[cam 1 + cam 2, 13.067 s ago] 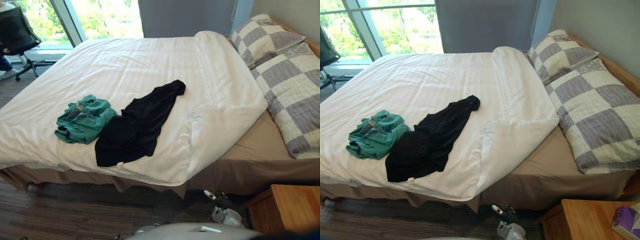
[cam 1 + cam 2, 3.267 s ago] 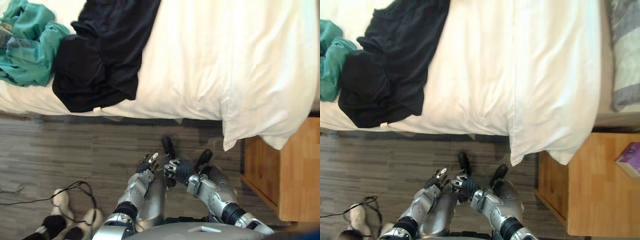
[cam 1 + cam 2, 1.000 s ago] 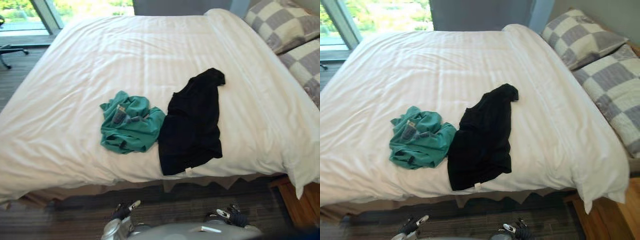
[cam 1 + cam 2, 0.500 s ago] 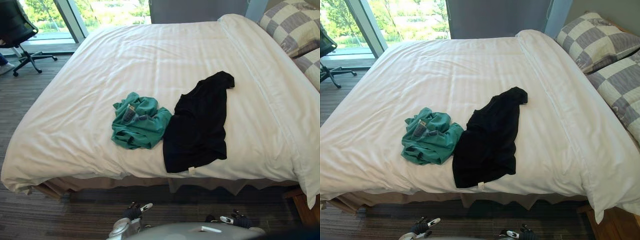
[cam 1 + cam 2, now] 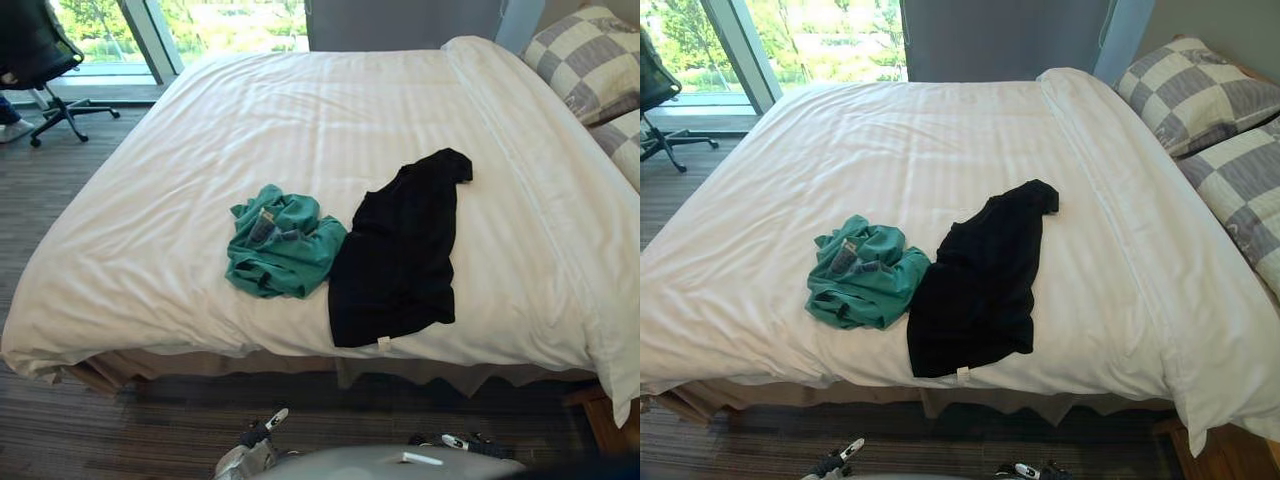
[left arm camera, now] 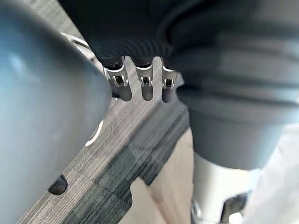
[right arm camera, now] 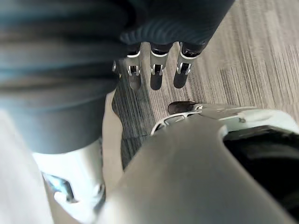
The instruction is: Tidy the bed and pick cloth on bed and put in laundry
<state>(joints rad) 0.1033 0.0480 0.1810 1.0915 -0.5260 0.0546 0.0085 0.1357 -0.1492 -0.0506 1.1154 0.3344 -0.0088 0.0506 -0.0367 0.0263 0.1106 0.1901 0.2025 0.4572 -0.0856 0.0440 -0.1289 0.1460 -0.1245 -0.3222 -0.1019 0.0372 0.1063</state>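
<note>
A crumpled green cloth [image 5: 283, 243] lies on the white duvet [image 5: 300, 120] near the bed's front edge. Right beside it, touching, a black cloth [image 5: 400, 250] stretches from the front edge toward the middle of the bed. My left hand [image 5: 254, 440] hangs low over the floor in front of the bed, below the green cloth, with its fingers [image 6: 142, 86] relaxed and holding nothing. My right hand [image 5: 462, 442] hangs low below the black cloth, its fingers [image 7: 156, 74] also relaxed and empty. Both hands are well short of the bed.
Checked grey and white pillows [image 5: 1200, 95] lie at the bed's right end. An office chair [image 5: 35, 60] stands by the window at the far left. A wooden nightstand corner [image 5: 610, 425] shows at the lower right. A strip of dark floor [image 5: 150, 440] runs along the bed's front.
The duvet corner that was folded back near the pillows now lies flat. Over the last second the view has shifted slightly; the two cloths have stayed where they were.
</note>
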